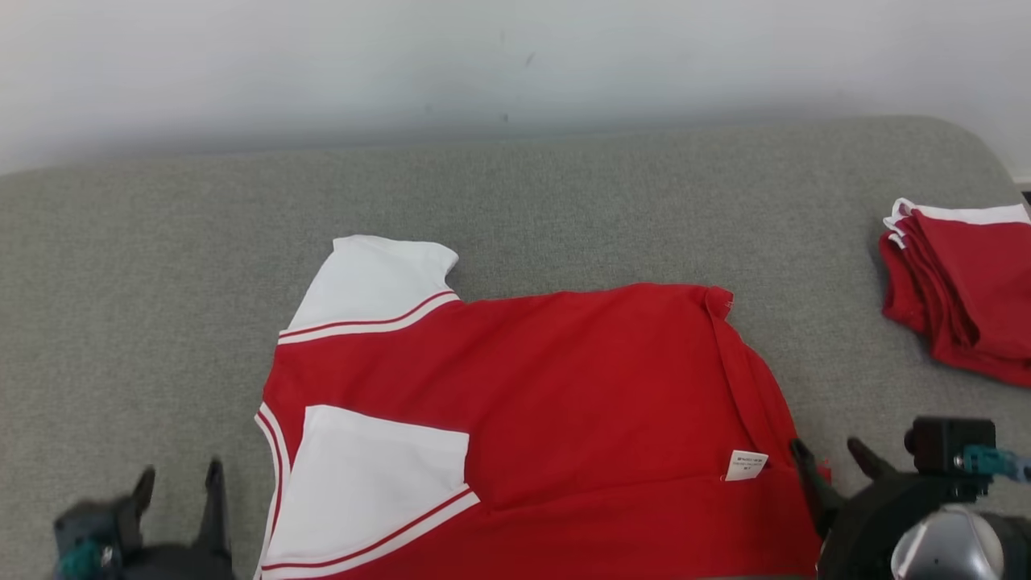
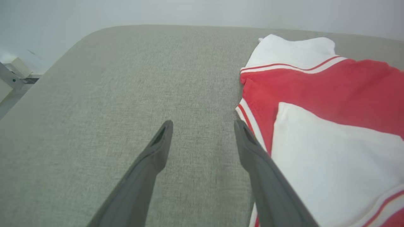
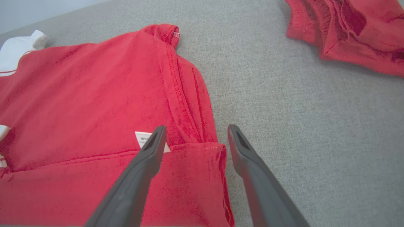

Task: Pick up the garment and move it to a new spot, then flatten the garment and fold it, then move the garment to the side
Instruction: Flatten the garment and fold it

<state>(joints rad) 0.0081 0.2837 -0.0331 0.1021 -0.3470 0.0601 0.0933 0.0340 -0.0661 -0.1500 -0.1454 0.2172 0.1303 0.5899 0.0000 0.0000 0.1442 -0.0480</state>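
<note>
Red knit with white sleeves: the garment (image 1: 548,403) lies spread over the lower middle of the head frame on the grey surface (image 1: 161,282). The frame's bottom cuts off its near edge.
Handling: light and limp by the look, with no stiffness. It will likely sag and drag on the coarse weave, so lift two corners together.
Hold points: the doubled hem corner (image 3: 217,151) at lower right, by the care tag (image 1: 746,465); the striped edge beside the lower white sleeve (image 1: 378,475) at lower left.
Left claw (image 1: 180,469): wide, empty, over bare surface just beside the garment's left edge.
Right claw (image 1: 823,443): wide, empty, one finger over the cloth by the tag, the other over bare surface.
Fold state: lower sleeve laid across the body; possibly a near band turned up, hard to tell at the frame edge.
Neighbours: folded red stack (image 1: 966,306) at the right edge, well apart.
Obstruction: nothing between claws and cloth; the stack narrows set-down room on the right.
</note>
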